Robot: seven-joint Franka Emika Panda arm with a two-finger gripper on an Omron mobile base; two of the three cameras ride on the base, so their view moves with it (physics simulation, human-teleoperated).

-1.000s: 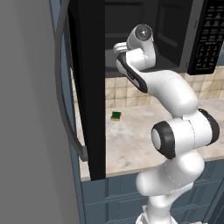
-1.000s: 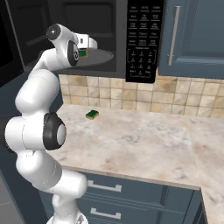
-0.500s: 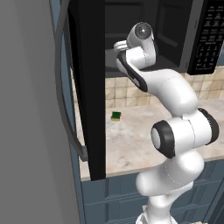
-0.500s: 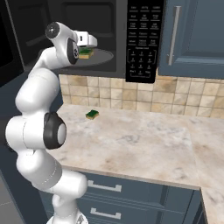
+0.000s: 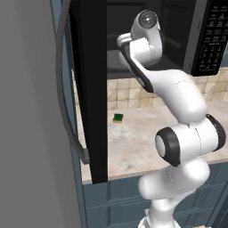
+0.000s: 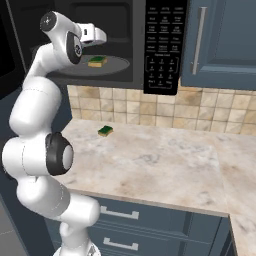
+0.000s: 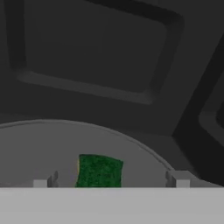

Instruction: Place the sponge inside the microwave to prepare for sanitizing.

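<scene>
The sponge (image 6: 97, 61), green on top with a tan layer below, lies flat on the round turntable (image 6: 117, 66) inside the open black microwave (image 6: 125, 20). My gripper (image 6: 102, 37) hovers just above it, inside the cavity. In the hand view the sponge (image 7: 99, 171) rests on the grey turntable (image 7: 52, 144) between my gripper's (image 7: 109, 181) widely spread fingertips (image 7: 43, 182), which touch nothing. The gripper is open.
The microwave door (image 5: 89, 89) stands swung open on the left, its curved handle (image 5: 67, 116) facing out. The keypad panel (image 6: 162, 45) is right of the cavity. A smaller, darker green sponge (image 6: 105, 130) lies on the marble counter (image 6: 160, 165) near the tiled wall.
The sponge has left my fingers and now lies on the turntable. My hand has lifted a little above it.
</scene>
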